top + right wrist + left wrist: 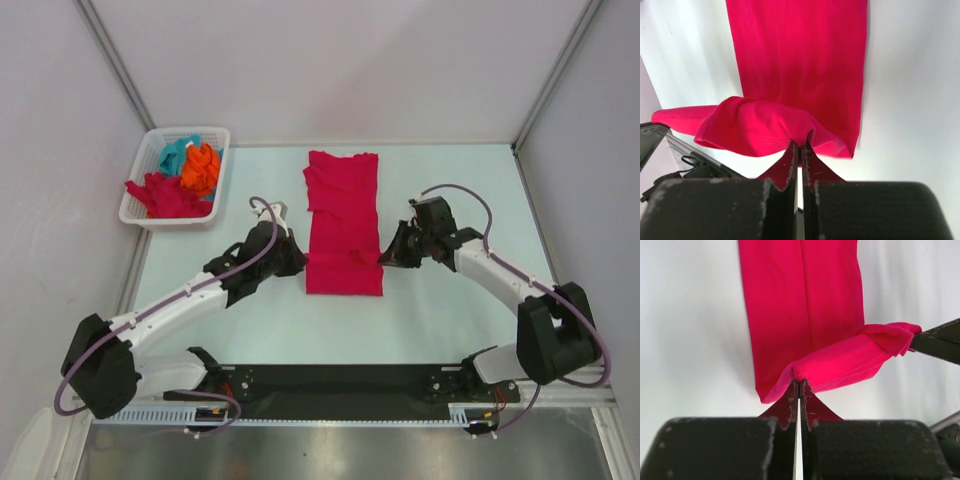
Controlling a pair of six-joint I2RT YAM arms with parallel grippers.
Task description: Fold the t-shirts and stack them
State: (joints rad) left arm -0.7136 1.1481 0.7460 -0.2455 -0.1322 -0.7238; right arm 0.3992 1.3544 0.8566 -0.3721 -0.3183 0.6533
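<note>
Red t-shirt (343, 220): thin soft cloth, light and limp, with no stiffness of its own. It lies flat in the middle of the table (450, 180) as a long narrow strip, sides folded in, running away from the arms. Near hem (840, 360): raised off the surface and curling over, sagging between its two corners. Handling, as judged: it drapes and slides readily on the smooth top, holds no crease unless pressed, and bunches if one corner leads the other. It is best held by the two near corners at the stitched edge of the hem, where several layers give the fingers something to bite on. Left gripper (799, 385): jaws closed tight on the near left corner. Right gripper (800, 145): jaws likewise closed on the near right corner, a fold of cloth heaped above them. Further stock: teal shirt (177, 155), orange shirt (203, 168) and crumpled red shirt (165, 195), all loose in a white basket (137, 175) at the far left corner, well apart from the strip.
</note>
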